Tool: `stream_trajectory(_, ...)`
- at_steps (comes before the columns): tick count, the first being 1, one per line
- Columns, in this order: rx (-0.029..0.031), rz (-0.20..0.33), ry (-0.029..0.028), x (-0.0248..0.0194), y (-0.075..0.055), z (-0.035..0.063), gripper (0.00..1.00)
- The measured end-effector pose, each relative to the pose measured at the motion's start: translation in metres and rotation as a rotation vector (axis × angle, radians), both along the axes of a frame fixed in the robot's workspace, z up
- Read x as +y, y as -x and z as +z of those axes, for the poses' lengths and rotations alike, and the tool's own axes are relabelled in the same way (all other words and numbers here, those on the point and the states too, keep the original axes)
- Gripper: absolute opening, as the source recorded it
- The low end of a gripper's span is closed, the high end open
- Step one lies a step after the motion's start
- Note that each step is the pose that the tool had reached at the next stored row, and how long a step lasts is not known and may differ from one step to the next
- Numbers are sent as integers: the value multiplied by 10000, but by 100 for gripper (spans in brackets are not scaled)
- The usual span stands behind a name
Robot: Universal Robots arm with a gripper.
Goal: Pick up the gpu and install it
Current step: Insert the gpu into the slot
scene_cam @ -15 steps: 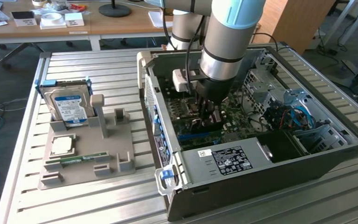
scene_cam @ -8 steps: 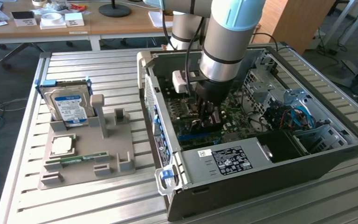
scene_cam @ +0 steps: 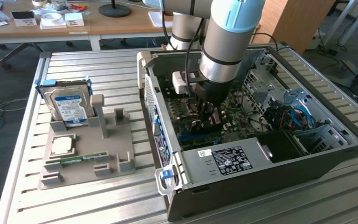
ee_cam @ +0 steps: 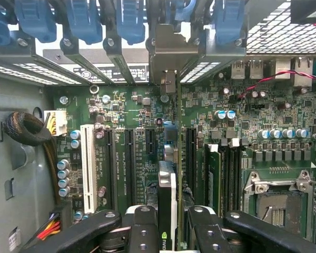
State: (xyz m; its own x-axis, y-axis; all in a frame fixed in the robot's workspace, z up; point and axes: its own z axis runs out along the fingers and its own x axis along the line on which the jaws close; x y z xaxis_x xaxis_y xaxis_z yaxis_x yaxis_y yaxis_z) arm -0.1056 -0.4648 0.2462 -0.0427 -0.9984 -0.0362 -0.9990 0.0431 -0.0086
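My gripper (scene_cam: 208, 108) reaches down inside the open computer case (scene_cam: 260, 179), over the green motherboard (scene_cam: 235, 116). It is shut on the gpu (ee_cam: 167, 184), which I see edge-on between the black fingers (ee_cam: 143, 232), a white strip with a logo running along its side. The card stands upright among the long black expansion slots (ee_cam: 127, 163), and its pale metal bracket (ee_cam: 168, 58) sits against the rear slot openings. Whether its lower edge is down in a slot is hidden. In the exterior view the gpu (scene_cam: 208, 125) shows as a dark shape under the fingers.
Blue slot latches (ee_cam: 84, 18) line the case's rear wall. A white slot (ee_cam: 88, 166), a bare CPU socket (ee_cam: 276, 195) and a cable bundle (ee_cam: 26, 129) surround the card. On the exterior view's left a grey fixture (scene_cam: 86, 154) holds a hard drive (scene_cam: 70, 107), a processor (scene_cam: 62, 144) and a memory stick (scene_cam: 79, 159).
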Motion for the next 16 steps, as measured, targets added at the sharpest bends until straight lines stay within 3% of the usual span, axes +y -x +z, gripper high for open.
stream_trajectory(16,0,0,0,6,5,-17,27)
